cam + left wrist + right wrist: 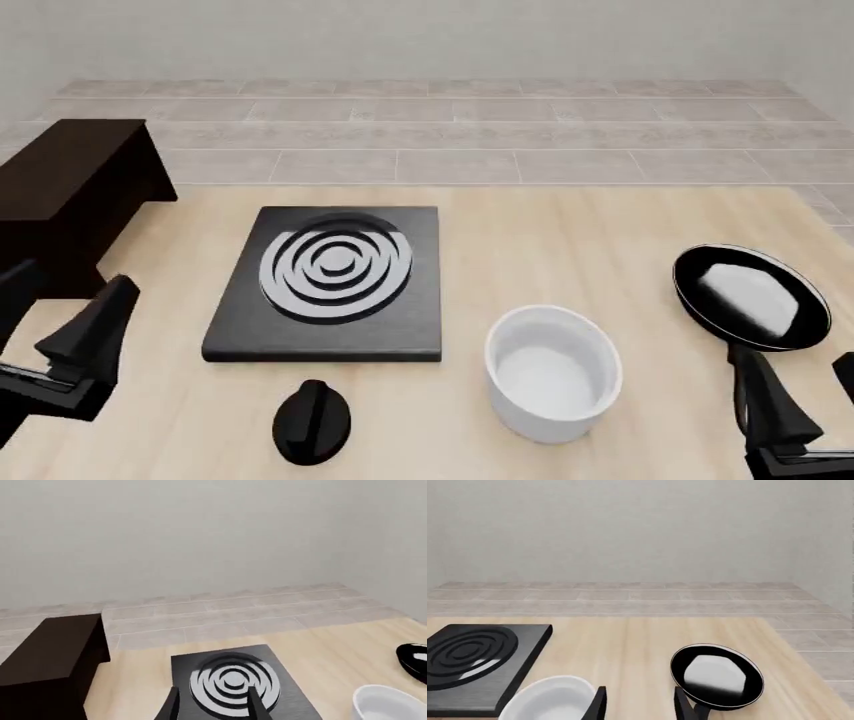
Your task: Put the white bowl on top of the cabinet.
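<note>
The white bowl (551,372) stands upright on the wooden table, right of centre near the front; it also shows in the wrist views (393,705) (550,700). The dark brown cabinet (74,175) sits at the far left, its flat top bare (50,655). My left gripper (54,320) hovers open just in front of the cabinet, far from the bowl, with nothing between its fingers (213,707). To the bowl's right, my right gripper (807,395) is open and empty at the front right corner (639,705).
A flat black stove slab (334,280) with white rings lies between cabinet and bowl. A black frying pan (750,297) rests at the right, its handle toward my right gripper. A small black knob-like object (311,422) sits in front of the stove.
</note>
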Motion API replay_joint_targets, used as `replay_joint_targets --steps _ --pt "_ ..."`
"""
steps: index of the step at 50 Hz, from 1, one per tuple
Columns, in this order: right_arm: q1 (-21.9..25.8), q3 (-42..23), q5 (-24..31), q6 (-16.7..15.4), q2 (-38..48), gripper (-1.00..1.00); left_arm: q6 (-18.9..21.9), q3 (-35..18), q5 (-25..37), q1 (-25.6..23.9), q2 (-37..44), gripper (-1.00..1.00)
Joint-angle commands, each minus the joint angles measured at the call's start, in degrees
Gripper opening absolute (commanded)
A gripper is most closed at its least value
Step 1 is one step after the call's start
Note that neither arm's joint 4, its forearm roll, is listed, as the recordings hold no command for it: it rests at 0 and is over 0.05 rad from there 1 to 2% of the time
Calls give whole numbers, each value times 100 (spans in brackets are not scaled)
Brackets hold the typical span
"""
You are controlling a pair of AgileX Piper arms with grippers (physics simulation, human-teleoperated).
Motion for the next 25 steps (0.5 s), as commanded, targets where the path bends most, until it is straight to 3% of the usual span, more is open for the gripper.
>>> replay_joint_targets --steps 1,6,18,19,25 --pt "-1 3 -27 0 30 100 286 -559 -437 -591 1201 100" --pt "-2 -4 -2 -1 11 100 216 -766 -566 -677 1586 100" --pt "-3 -1 -12 -4 19 100 418 -1441 -430 -1125 2617 100" --pt "-2 4 -39 -7 40 100 591 -1524 -440 -1251 2846 100" --pt "-3 2 -53 -6 57 100 542 -1748 -413 -1383 3133 100"
